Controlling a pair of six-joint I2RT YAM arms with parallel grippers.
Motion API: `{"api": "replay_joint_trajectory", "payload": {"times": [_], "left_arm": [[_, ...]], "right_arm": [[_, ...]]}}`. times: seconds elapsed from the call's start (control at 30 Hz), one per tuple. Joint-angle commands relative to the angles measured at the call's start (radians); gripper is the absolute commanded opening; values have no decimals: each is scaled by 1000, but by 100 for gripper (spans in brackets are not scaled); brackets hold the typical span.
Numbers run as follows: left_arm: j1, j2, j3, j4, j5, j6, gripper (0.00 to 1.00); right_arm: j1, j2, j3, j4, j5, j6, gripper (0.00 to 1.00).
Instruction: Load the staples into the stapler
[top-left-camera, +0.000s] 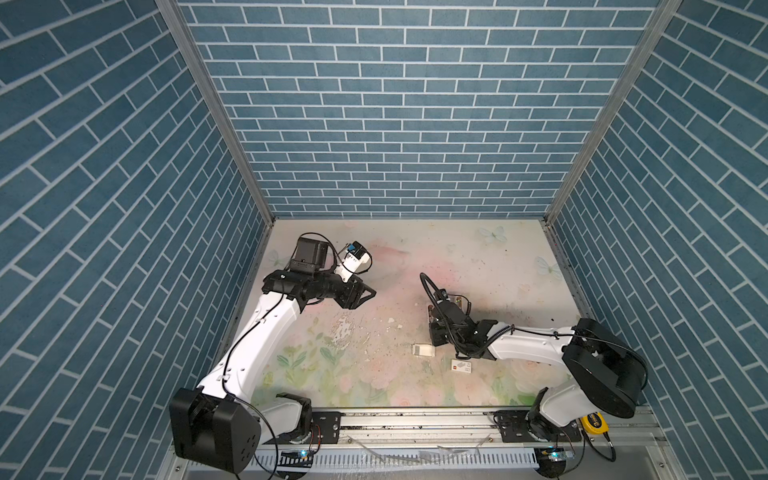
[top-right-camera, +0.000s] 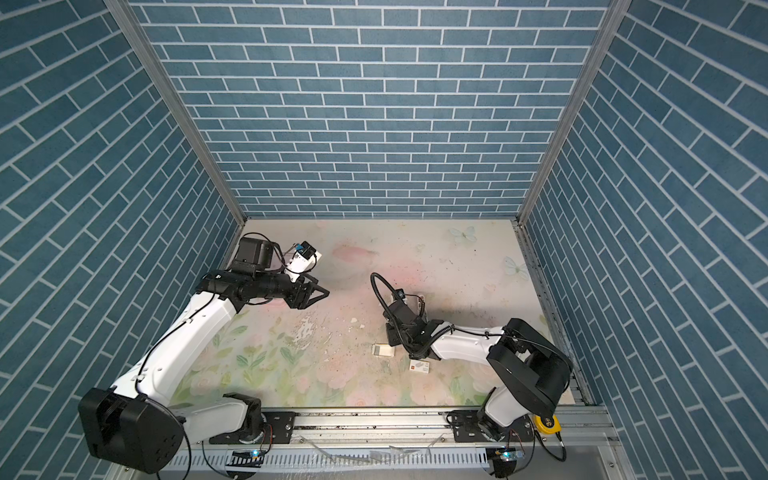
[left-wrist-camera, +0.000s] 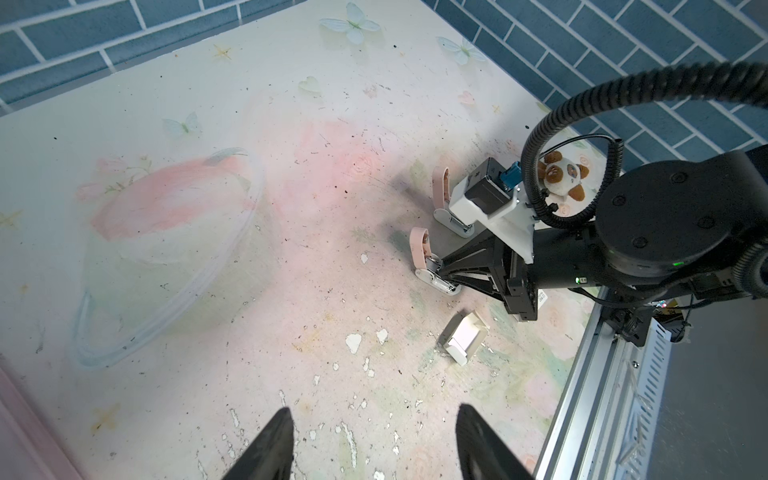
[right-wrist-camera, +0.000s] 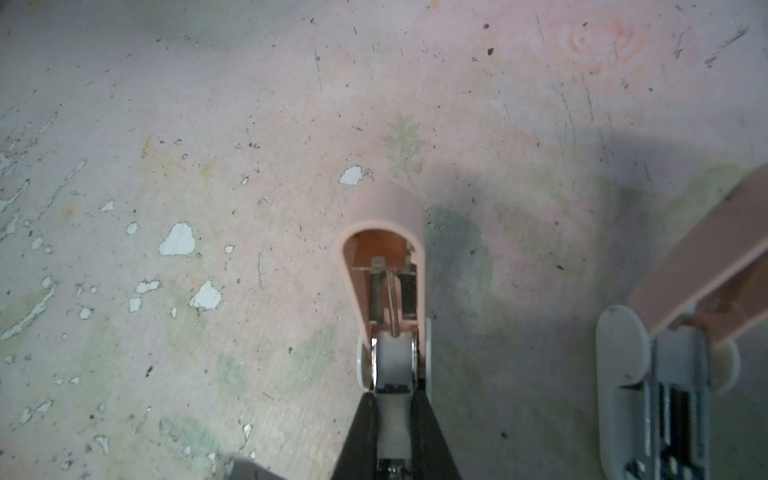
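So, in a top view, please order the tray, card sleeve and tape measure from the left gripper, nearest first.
1. tray: right of the left gripper, nearer the front.
2. card sleeve: just past the tray.
3. tape measure: far front right corner.

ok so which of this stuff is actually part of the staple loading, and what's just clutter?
Job: stapler at the right gripper, top flipped open; staples tray.
Clutter: second stapler; card sleeve; plush panda; yellow tape measure.
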Motion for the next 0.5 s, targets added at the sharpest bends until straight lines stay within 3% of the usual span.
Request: {"api": "replay_joint_trajectory", "payload": {"times": [0.0, 0.47], "left_arm": [[9, -10, -13, 3, 7, 15, 64], [9, -16, -11, -3, 7, 16, 64]], "right_arm": [[9, 15, 19, -38, 14, 15, 0], [29, 10, 18, -49, 22, 30, 2]]}}
